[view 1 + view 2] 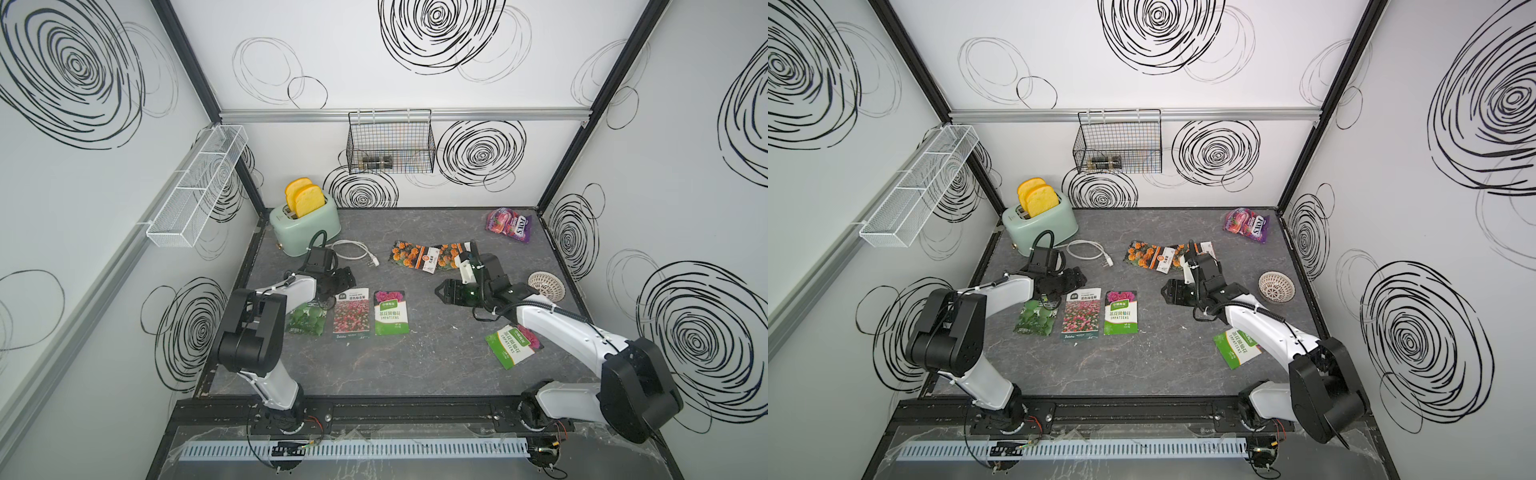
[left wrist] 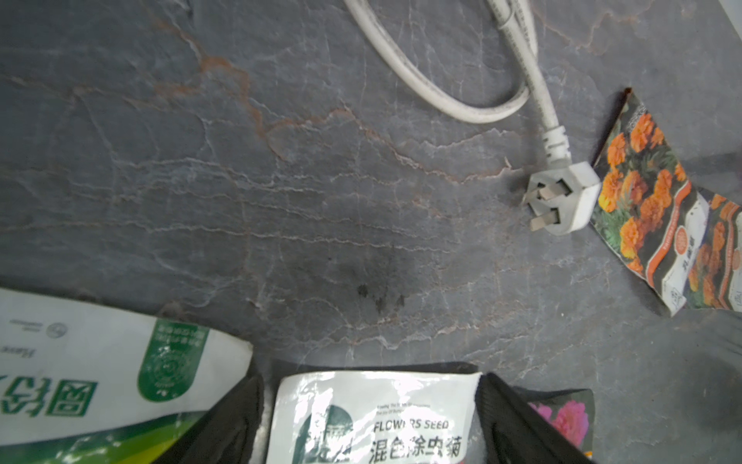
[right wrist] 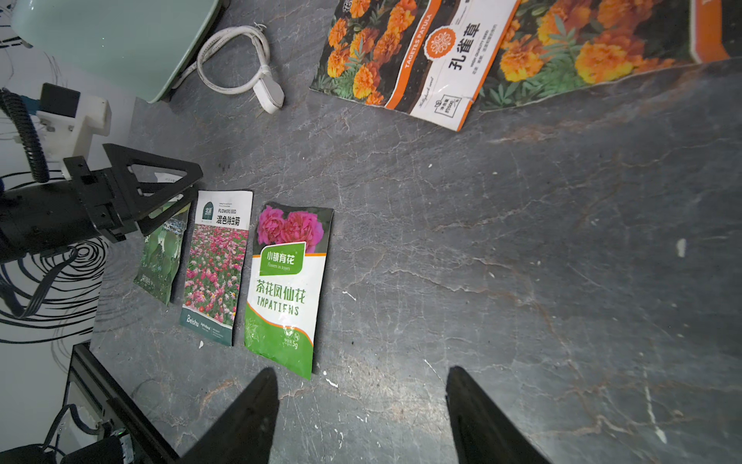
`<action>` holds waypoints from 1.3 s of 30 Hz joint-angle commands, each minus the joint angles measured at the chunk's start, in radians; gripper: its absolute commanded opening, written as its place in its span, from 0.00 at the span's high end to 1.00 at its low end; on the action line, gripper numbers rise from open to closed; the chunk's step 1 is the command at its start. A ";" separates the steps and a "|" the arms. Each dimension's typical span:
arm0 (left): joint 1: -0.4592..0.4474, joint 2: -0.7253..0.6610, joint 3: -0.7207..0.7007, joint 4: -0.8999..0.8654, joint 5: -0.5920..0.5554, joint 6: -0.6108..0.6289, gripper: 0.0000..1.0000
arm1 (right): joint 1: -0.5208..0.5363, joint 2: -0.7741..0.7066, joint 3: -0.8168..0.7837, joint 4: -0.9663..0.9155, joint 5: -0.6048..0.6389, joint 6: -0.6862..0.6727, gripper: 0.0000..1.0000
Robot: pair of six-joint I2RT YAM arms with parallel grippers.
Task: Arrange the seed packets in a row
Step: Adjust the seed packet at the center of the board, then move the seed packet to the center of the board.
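Note:
Three seed packets lie side by side at the left-middle: a dark green leafy one (image 1: 305,320), a pink flower-field one (image 1: 352,313) and an IMPATIENS one (image 1: 390,312). My left gripper (image 1: 343,286) hovers open over the flower-field packet's top edge (image 2: 373,418), a finger on each side of it. Two overlapping orange marigold packets (image 1: 411,254) (image 1: 451,253) lie farther back. A second IMPATIENS packet (image 1: 513,343) lies tilted, partly under my right arm. My right gripper (image 3: 361,371) is open over bare table, right of the row.
A mint toaster (image 1: 305,220) with toast stands at the back left, and its white cord and plug (image 2: 562,197) lie near the marigold packets. A purple candy bag (image 1: 509,224) sits at the back right. A white strainer bowl (image 1: 546,284) is beside my right arm.

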 commanded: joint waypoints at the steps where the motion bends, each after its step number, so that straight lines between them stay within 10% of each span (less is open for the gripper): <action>1: 0.006 0.004 0.022 0.011 -0.005 0.005 0.12 | -0.008 -0.023 -0.001 -0.037 0.016 -0.012 0.32; 10: -0.085 -0.139 0.079 -0.043 -0.053 0.023 0.11 | -0.113 -0.005 0.035 -0.114 0.045 -0.005 0.32; 22: -0.495 -0.216 0.120 -0.055 -0.127 0.082 0.10 | -0.266 -0.153 -0.182 -0.307 0.157 0.262 0.23; 39: -0.535 -0.246 0.067 -0.100 -0.079 0.089 0.09 | -0.206 -0.169 -0.411 -0.138 -0.034 0.365 0.20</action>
